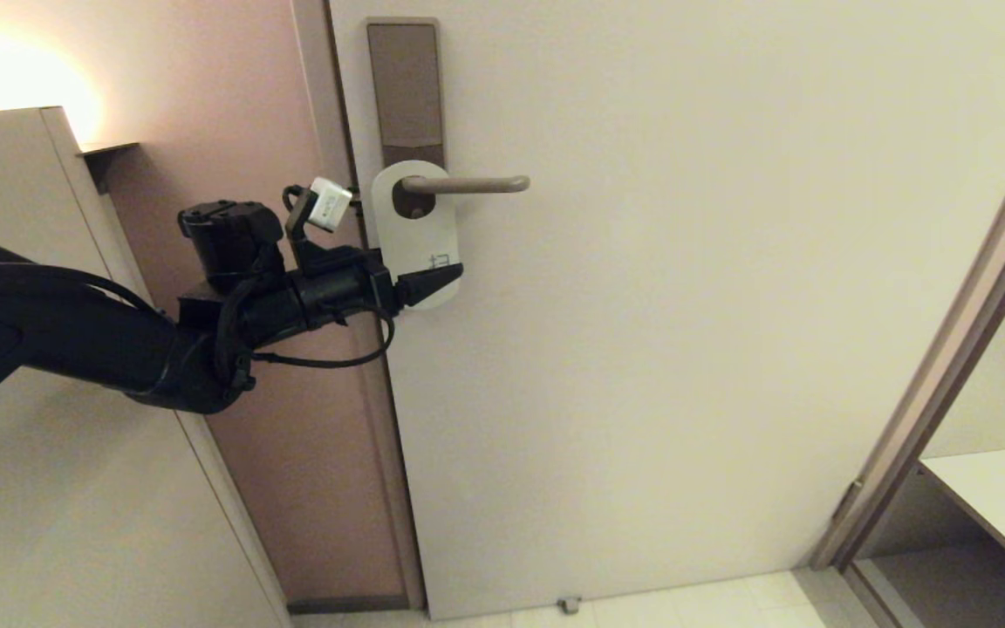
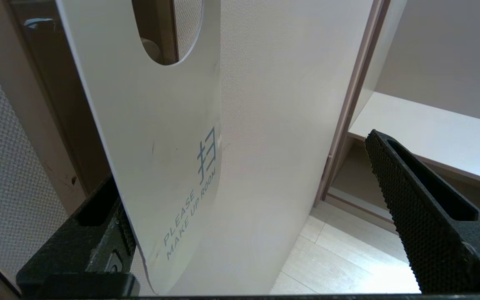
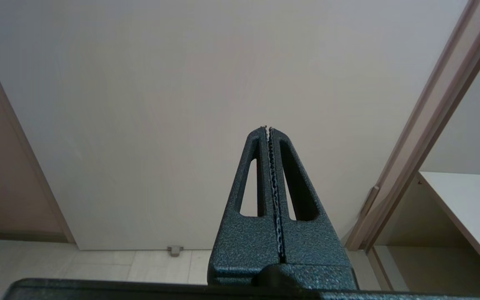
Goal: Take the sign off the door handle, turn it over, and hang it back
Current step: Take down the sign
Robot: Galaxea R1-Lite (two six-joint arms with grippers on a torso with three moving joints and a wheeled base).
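The sign is hanging white-side-out on the door handle, the left gripper spreading wide around its lower end.

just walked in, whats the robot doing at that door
The left gripper is at the lower end of the sign, which hangs on the door handle with its white "PLEASE MAKE UP ROOM" side facing out. The jaws are wide open, one on each side of the card's lower end, so the sign is not clamped. The right gripper is shut, holds nothing and is parked away from the handle, pointing at the door.
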